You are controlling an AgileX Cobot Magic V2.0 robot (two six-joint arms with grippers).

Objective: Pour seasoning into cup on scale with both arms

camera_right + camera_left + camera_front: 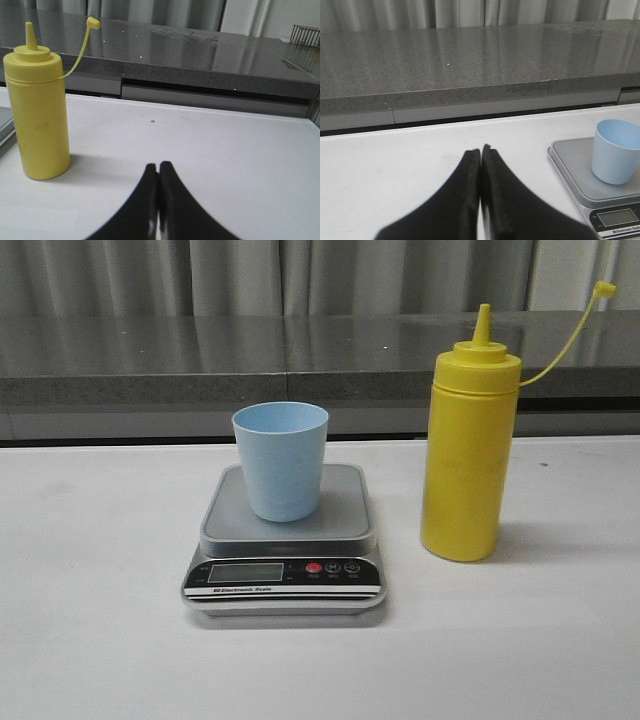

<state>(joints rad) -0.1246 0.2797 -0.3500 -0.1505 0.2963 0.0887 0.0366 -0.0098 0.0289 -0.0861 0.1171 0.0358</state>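
The light blue cup [281,460] stands upright on the grey platform of the scale [340,515] at the table's middle. The tall yellow seasoning bottle [468,455] stands upright right of the scale, its nozzle uncovered and its cap strap hanging out to the right. Neither gripper shows in the front view. My left gripper [480,150] is shut and empty over bare table, left of the scale [570,167] and cup [616,157]. My right gripper [158,166] is shut and empty over bare table, right of the bottle [39,112].
A grey stone ledge [200,360] runs along the back edge of the white table [100,620], with curtains behind. The scale's front panel [285,574] faces the near edge.
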